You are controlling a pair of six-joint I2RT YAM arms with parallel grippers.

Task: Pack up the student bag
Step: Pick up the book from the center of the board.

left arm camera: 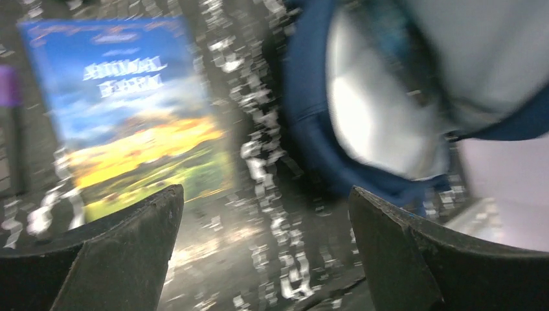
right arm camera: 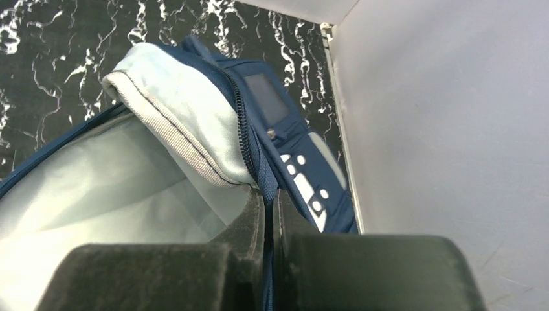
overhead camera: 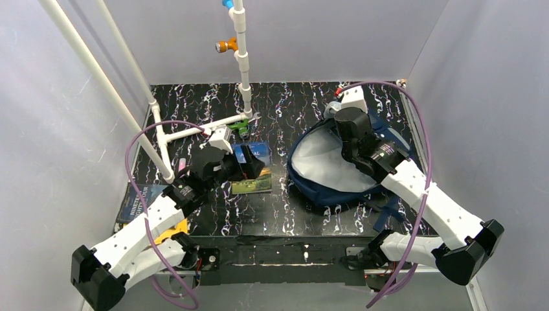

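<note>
1. Just right of the book (overhead camera: 254, 170), on the table (overhead camera: 291, 107): holding the student bag (overhead camera: 324, 175) with its mouth wide, right gripper (right arm camera: 270, 210) clamped on its lifted edge, probably for loading.
2. Over the book: hovering with the left gripper (left arm camera: 264, 197) spread and empty, seemingly lined up to grasp it.

Left wrist view under motion blur — book (left arm camera: 123, 110) lettering smeared, student bag (left arm camera: 305, 97) rim soft.

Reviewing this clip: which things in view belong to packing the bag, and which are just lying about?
Job: student bag, its opening edge pinched in the right claw; Animal Farm book by the open left claw; second book at far left, likely to be packed.
Lying about: white pipe frame with orange valve.
</note>
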